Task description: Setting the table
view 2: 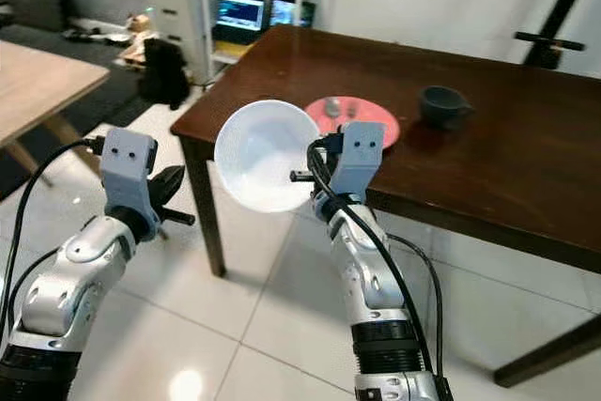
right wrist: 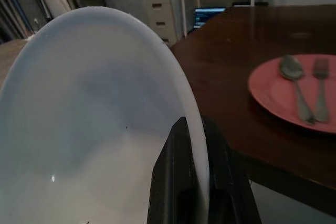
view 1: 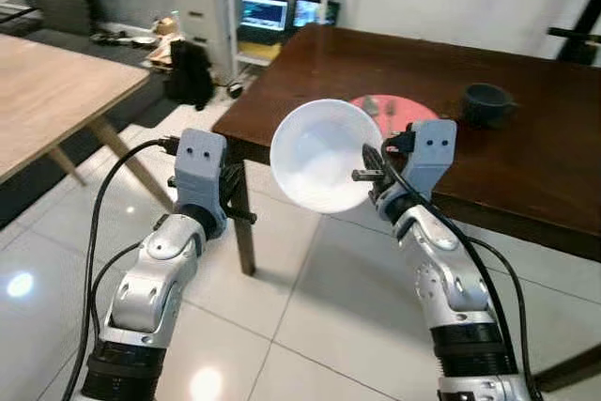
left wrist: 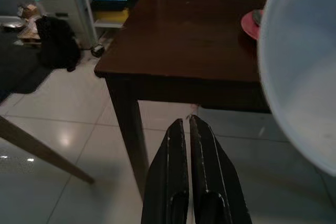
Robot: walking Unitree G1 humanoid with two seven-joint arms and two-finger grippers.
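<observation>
— What's nearest you?
— My right pincer, mid-frame, clamped on the white bowl rim, short of the counter.
— Handling?
— Light, stiff, probably slippery; rim grip suits. Left pincer together.

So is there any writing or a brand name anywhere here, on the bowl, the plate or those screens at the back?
None that can be read.
White bowl: plain, no marking.
Pink plate: plain.
Two lit screens: something is displayed, but too small and blurred to read.
Dark cup: no visible label.
</observation>
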